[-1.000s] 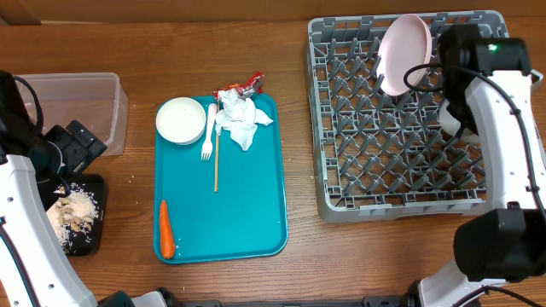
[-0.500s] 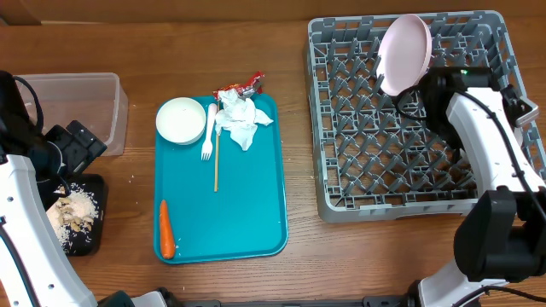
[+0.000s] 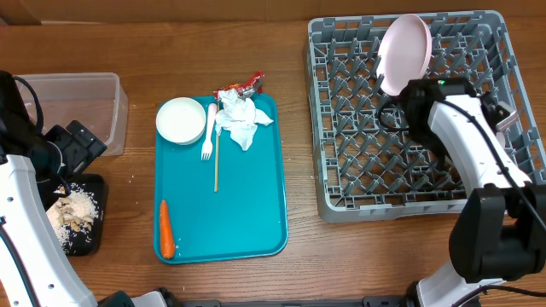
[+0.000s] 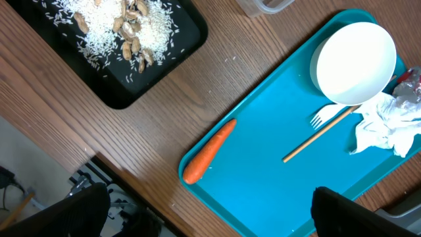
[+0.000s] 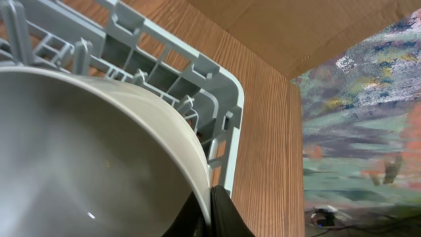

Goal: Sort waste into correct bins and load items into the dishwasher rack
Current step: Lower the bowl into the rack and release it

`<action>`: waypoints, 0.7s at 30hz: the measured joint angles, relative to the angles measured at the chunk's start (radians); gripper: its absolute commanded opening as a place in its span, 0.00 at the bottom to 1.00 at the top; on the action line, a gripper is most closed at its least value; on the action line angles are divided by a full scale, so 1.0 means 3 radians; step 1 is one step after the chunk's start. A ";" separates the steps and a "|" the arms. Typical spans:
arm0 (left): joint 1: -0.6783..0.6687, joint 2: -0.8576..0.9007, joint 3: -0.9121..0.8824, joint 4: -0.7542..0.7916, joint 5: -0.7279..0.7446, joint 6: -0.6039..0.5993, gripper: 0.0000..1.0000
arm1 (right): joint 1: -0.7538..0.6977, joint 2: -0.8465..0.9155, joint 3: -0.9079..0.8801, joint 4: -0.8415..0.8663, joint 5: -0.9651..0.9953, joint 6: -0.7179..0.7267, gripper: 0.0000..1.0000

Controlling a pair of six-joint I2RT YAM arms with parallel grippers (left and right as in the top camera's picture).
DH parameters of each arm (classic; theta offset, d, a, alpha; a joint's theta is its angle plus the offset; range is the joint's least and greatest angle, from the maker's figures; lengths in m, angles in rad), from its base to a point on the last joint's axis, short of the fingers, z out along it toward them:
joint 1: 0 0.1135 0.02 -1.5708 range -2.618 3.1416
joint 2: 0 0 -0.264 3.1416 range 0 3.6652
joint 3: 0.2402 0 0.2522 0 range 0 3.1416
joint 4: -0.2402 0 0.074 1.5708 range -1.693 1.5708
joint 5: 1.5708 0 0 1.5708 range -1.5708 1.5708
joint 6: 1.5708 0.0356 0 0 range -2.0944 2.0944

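Both arms have smooth white shells between bulky black joint housings. The right arm (image 3: 467,141) shows a looping black cable (image 3: 394,112) and a small green light (image 3: 441,83); the left arm (image 3: 21,226) ends in dark, blunt fingers (image 4: 79,207)

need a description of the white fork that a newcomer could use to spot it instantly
In the overhead view, find the teal tray beside the grey rack. At its top end, the fork lies between the round white bowl and the crumpled napkin, alongside a thin wooden stick. It is the only pronged thing: white plastic, shorter than the stick, tines pointing down the tray.
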 measured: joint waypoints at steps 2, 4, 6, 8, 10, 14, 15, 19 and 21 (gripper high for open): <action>0.0000 0.0000 0.0000 0.0000 0.0000 0.0000 1.00 | 0.0000 0.0000 -0.0037 0.0013 0.0001 0.0001 0.04; 0.0000 0.0000 0.0000 0.0000 0.0000 0.0000 1.00 | 0.0003 -0.0001 -0.0037 0.0032 0.0004 -0.0003 0.04; 0.0000 0.0000 0.0000 0.0000 0.0000 0.0000 1.00 | 0.0017 0.0000 -0.0037 0.0062 0.0009 -0.0028 0.04; 0.0000 0.0000 0.0000 0.0000 0.0000 0.0000 1.00 | 0.0036 -0.0001 -0.0037 0.0099 0.0013 -0.0069 0.04; 0.0000 0.0000 0.0000 0.0000 -0.0001 0.0000 1.00 | 0.0086 -0.0001 -0.0038 0.0175 0.0010 -0.0134 0.05; 0.0000 0.0000 0.0000 0.0000 0.0000 0.0000 1.00 | 0.0215 0.0000 -0.0038 0.0334 0.0039 -0.0314 0.06; 0.0000 0.0000 0.0000 0.0000 0.0000 0.0000 1.00 | 0.0243 0.0000 -0.0038 0.0357 0.0046 -0.0361 0.06; 0.0000 0.0000 0.0000 0.0000 0.0000 0.0000 1.00 | 0.0295 0.0000 -0.0038 0.0366 0.0066 -0.0464 0.05; 0.0000 0.0000 0.0000 0.0000 0.0000 0.0000 1.00 | 0.0295 0.0000 -0.0038 0.0296 0.0139 -0.0491 0.05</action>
